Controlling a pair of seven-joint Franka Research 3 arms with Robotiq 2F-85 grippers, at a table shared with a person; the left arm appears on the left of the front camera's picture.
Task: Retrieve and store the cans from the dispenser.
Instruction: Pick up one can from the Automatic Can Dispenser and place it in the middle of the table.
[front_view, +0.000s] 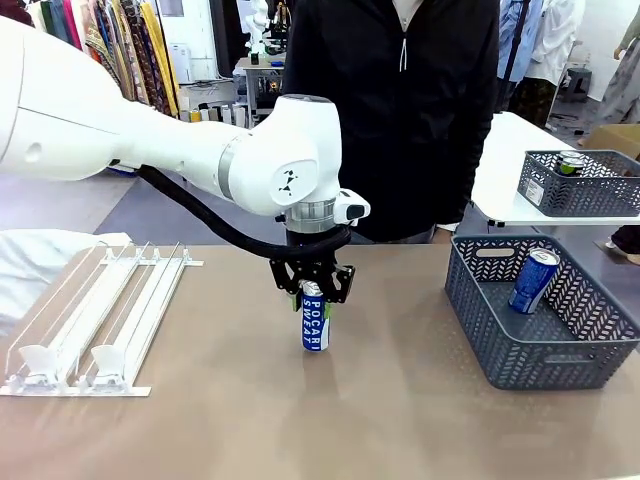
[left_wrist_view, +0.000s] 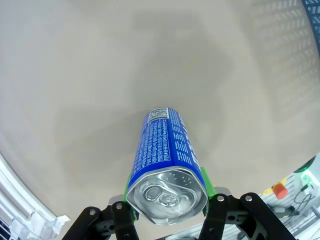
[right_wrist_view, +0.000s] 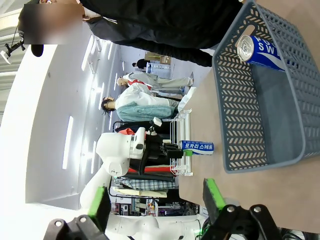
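The left gripper (front_view: 314, 291) stands over the middle of the table (front_view: 400, 420), its jaws closed on the top of a blue-and-white can (front_view: 314, 325) that stands upright, its base at or just above the tabletop. In the left wrist view the green pads (left_wrist_view: 205, 179) press both sides of the can's rim. The white dispenser (front_view: 100, 315) lies to the left, well apart. To the right, the grey basket (front_view: 520, 340) holds a second blue can (front_view: 533, 281), leaning. The right gripper (right_wrist_view: 157, 200) hangs with its jaws spread wide, holding nothing.

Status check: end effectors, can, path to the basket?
Left end effector shut on can, upright mid-table. Right end effector open, empty. One can already in basket. Path looks clear.
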